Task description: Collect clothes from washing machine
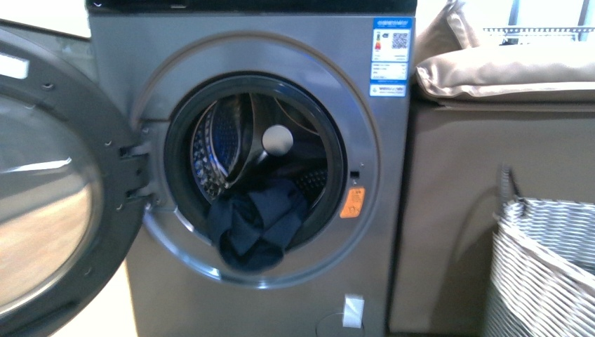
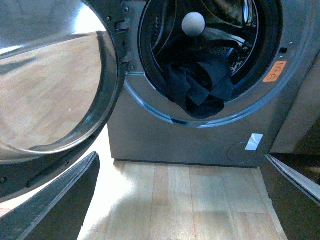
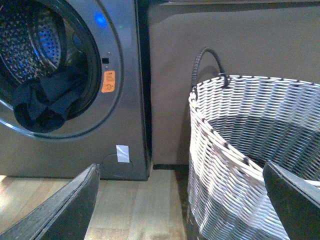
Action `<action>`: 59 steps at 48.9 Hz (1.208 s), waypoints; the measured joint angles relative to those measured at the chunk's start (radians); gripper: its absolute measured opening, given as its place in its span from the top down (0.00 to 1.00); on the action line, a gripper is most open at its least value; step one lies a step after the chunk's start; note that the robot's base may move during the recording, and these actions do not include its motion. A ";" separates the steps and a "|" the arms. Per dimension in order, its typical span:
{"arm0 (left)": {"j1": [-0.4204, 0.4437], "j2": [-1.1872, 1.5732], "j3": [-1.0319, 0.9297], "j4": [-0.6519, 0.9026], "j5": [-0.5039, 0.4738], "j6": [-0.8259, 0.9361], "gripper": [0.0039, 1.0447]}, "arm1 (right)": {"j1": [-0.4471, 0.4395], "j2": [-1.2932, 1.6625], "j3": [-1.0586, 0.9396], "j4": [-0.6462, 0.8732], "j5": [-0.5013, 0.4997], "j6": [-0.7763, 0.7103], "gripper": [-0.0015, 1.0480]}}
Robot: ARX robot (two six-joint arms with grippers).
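Navy fabric, the clothes [image 1: 256, 221], lies bunched at the lower front edge of the drum, spilling over the mouth's rim of the washing machine [image 1: 175, 56], its door [image 1: 49, 182] swung wide. Both the left gripper [image 2: 181, 160] and the right gripper [image 3: 181, 167] hang spread and empty, short of the mouth, so the reach-in seems not yet begun. Next, one arm likely must advance to the bundle and pinch a fold; the woven basket [image 3: 250, 125] stands near the machine.

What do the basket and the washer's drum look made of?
Basket: woven grey-and-white strips, matte, probably plastic or rattan; the weave shows plainly. Drum: shiny perforated metal, likely steel, judging by glints and rows of small holes.
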 joint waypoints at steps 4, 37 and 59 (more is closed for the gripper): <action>0.000 0.000 0.000 0.000 -0.002 0.000 0.06 | -0.001 0.000 0.000 0.000 0.002 0.000 0.07; 0.000 0.002 0.000 -0.001 0.000 0.000 0.06 | 0.000 0.000 0.000 0.000 0.004 0.000 0.07; 0.000 0.001 0.000 -0.001 0.000 0.000 0.06 | 0.000 0.000 0.000 0.000 0.002 0.000 0.07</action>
